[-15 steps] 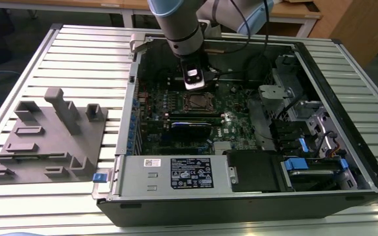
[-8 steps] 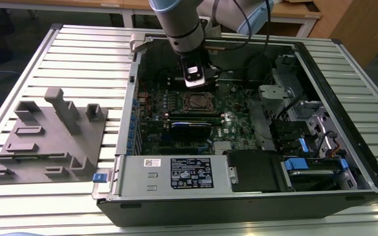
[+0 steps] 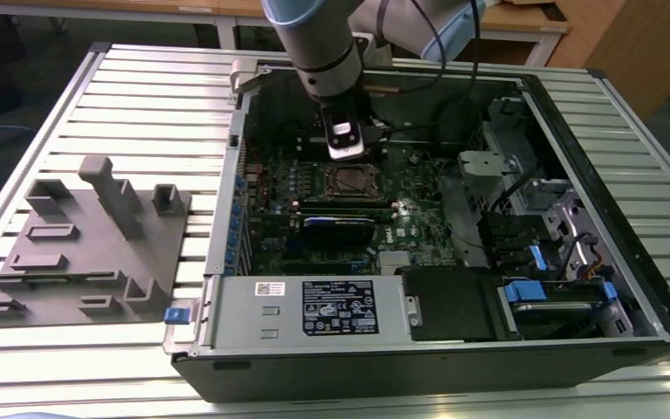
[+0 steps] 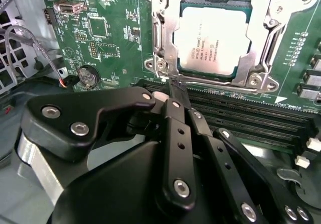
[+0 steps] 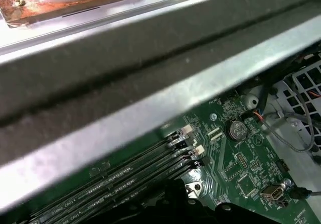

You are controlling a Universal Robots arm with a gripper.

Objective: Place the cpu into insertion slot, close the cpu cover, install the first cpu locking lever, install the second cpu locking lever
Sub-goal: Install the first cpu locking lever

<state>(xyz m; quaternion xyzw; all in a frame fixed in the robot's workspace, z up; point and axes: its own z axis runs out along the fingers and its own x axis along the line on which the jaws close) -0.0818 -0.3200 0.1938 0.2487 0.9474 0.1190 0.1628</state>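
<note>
In the exterior view your pincer (image 3: 349, 157) is hanging just over the slot (image 3: 352, 181). In the second wrist view it is sitting pinched narrow, gripping nothing you can make out, and the cpu (image 4: 213, 40) is lying just ahead of it, under the cover (image 4: 264, 38). It is likely light, stiff and fragile: edges only. In the first wrist view the board (image 5: 235, 158) is lying beneath the pincer.

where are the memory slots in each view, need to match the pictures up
Exterior view: the memory slots lie on the near side of the cpu.
Second wrist view: the slots run alongside the cpu.
First wrist view: the slots run beside the grey case rail.
Shared landmark: the green motherboard; both wrist views also show its coin battery.
</note>
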